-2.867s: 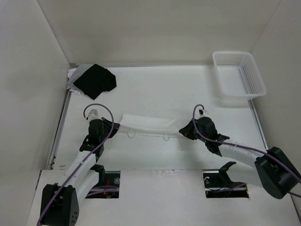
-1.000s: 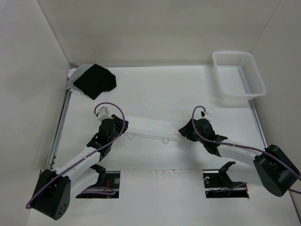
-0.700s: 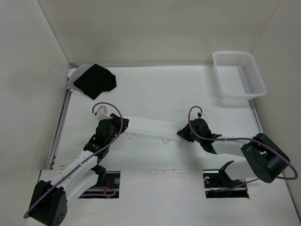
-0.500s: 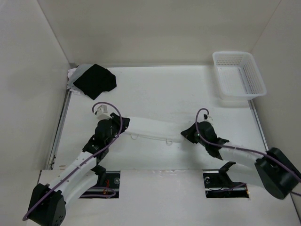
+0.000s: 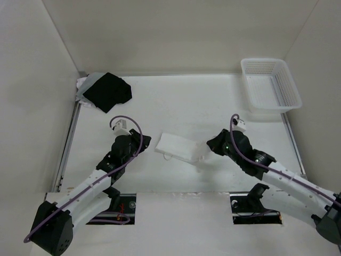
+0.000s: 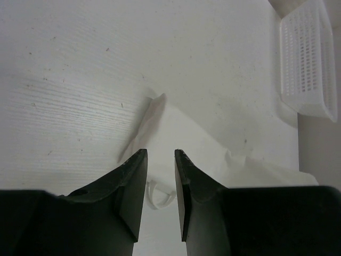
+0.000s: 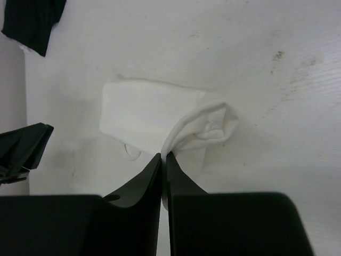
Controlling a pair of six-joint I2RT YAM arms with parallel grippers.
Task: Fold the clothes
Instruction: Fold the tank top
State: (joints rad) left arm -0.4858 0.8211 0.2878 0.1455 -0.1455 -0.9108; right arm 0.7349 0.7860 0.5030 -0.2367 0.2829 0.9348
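**Item: clothes** (image 5: 177, 146) (white, thin, one garment). Location: middle of the worktop (image 5: 186, 106), between the two arms, nearer the right one.

**Change noted:** a second ago it lay as a long narrow strip stretched between both hands. It is now a short, doubled packet, its left end lying flat and its right end lifted by the right hand. One lengthwise fold looks done. The right edge is bunched and rolled rather than flat (it needs smoothing before a further fold).

**Left hand** (image 6: 160, 154): fingers partly apart, nothing between them. It has let go and sits low over the worktop just left of the packet, pointing at its near corner. A strap loop (image 6: 160, 193) lies on the worktop below the fingertips.

**Right hand** (image 7: 163, 156): jaws nearly closed, pinching the puffed right edge of the clothes, with fabric rising to the fingertips. Forearm stretched out low from the right, wrist angled left toward the packet.

**Also present:** black cloth (image 5: 106, 92) in the far left corner and mesh basket (image 5: 272, 82) in the far right corner, both well apart from the work.
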